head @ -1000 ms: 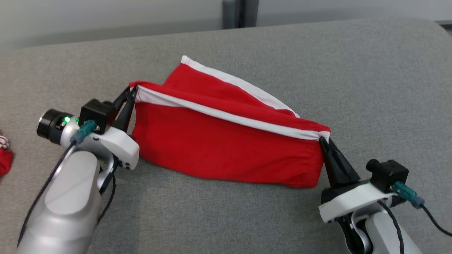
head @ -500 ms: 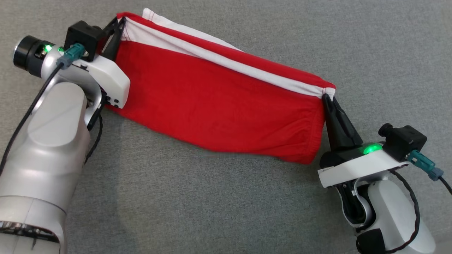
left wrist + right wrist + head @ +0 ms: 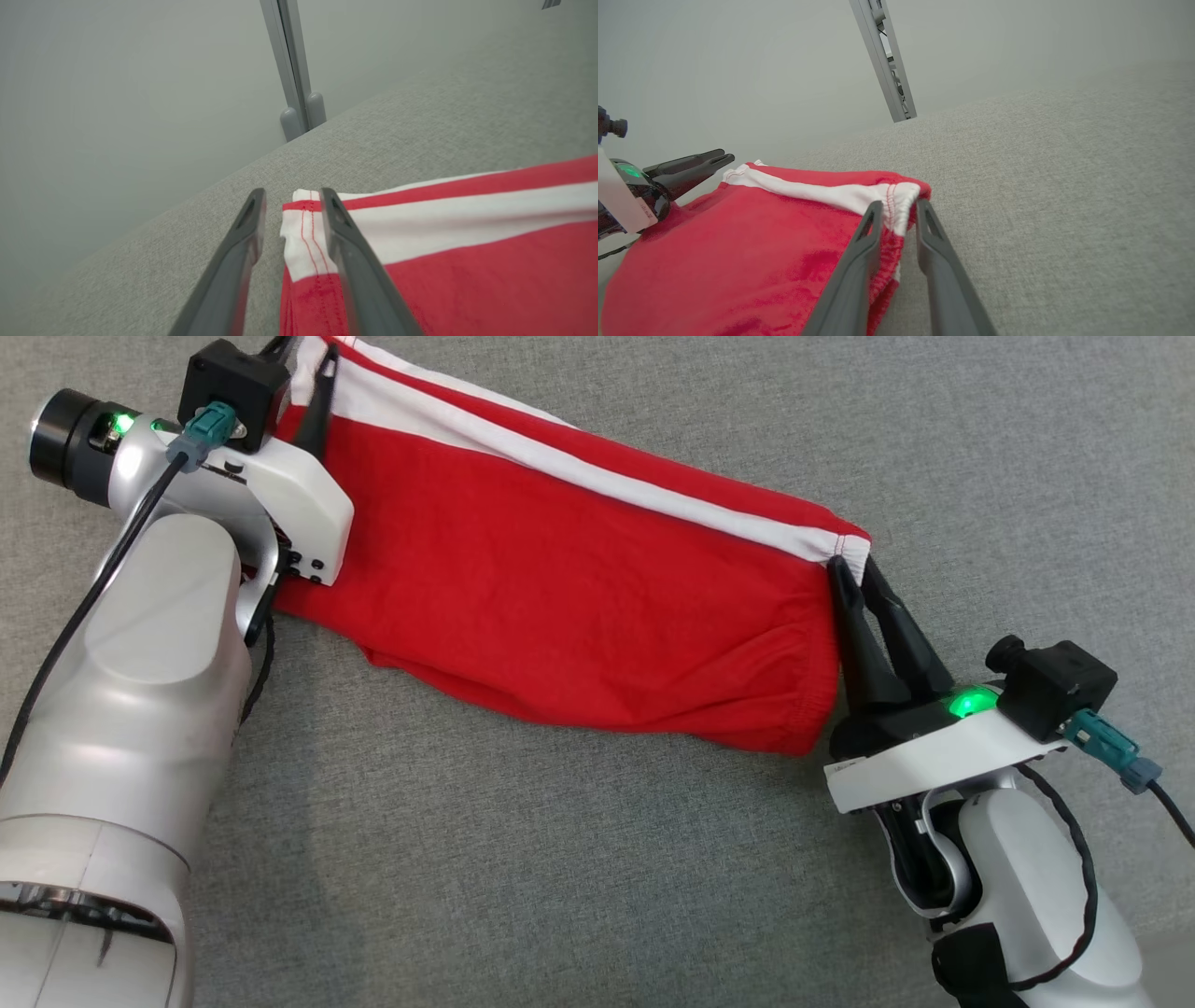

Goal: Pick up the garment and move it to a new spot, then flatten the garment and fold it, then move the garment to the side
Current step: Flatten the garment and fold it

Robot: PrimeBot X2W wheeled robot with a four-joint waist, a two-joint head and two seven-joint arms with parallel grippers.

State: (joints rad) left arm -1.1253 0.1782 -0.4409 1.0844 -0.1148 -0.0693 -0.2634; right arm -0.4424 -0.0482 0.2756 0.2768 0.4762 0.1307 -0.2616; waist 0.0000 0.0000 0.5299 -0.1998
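Note:
The garment (image 3: 560, 569) is red with a white stripe and lies stretched out, folded lengthwise, on the grey padded surface (image 3: 560, 877). My left gripper (image 3: 303, 355) is at its far left corner. In the left wrist view the left gripper (image 3: 292, 193) is open and the white corner of the garment (image 3: 303, 242) lies loose between the fingers. My right gripper (image 3: 851, 565) is at the right corner. Its fingers (image 3: 873, 219) stand narrowly apart around the bunched white hem (image 3: 896, 205), so the right gripper (image 3: 899, 205) is open.
The grey surface runs on beyond the garment (image 3: 738, 252) to the right and toward me. A pale wall with a grey post (image 3: 294, 84) rises behind its far edge. The left gripper (image 3: 721, 158) also shows in the right wrist view.
The head camera has tilted down. The fingers of both grippers have parted, letting go of the corners they pinched. The garment has settled flatter on the surface.

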